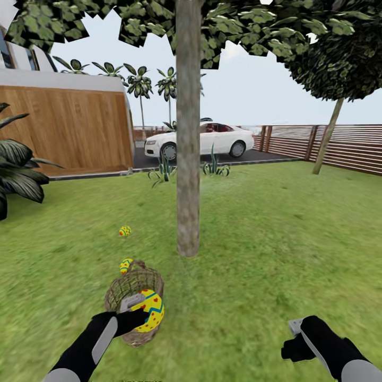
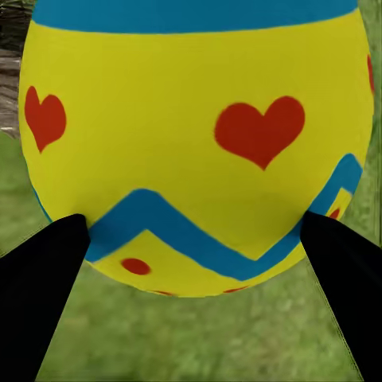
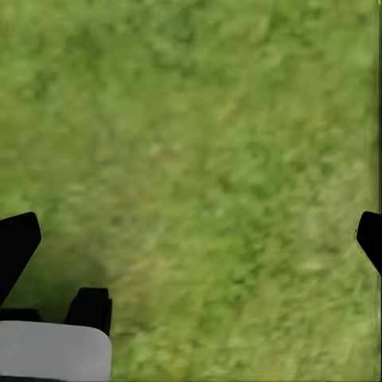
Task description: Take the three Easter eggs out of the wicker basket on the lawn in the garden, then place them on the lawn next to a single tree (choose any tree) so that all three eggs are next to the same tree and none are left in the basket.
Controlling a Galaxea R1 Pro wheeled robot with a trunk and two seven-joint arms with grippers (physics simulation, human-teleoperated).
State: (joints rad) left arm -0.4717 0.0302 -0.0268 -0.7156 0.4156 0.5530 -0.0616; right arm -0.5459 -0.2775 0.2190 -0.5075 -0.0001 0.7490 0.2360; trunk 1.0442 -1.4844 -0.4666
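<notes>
**Spotter:** Your left hand (image 1: pixel 139 314) has the painted egg (image 1: pixel 150 311) clamped between its two dark fingers (image 2: pixel 44 274), which pinch it low on its flanks, just above the wicker basket (image 1: pixel 132 297).

**Operator's mate:** How will it handle?

**Spotter:** I'd judge it light, rigid and smooth, so it may squirt out if you squeeze near the tapered end. Hold it across the widest band, as you nearly do now.

**Operator's mate:** And beyond that hand?

**Spotter:** A second egg (image 1: pixel 126 265) sits just past the basket's far rim, whether on it or on the lawn (image 1: pixel 276 233) I can't tell. A third egg (image 1: pixel 124 231) lies farther out, near the tree (image 1: pixel 188 159).

**Operator's mate:** Your right hand (image 1: pixel 293 339)?

**Spotter:** Spread wide and empty, grass between its fingers.
</notes>
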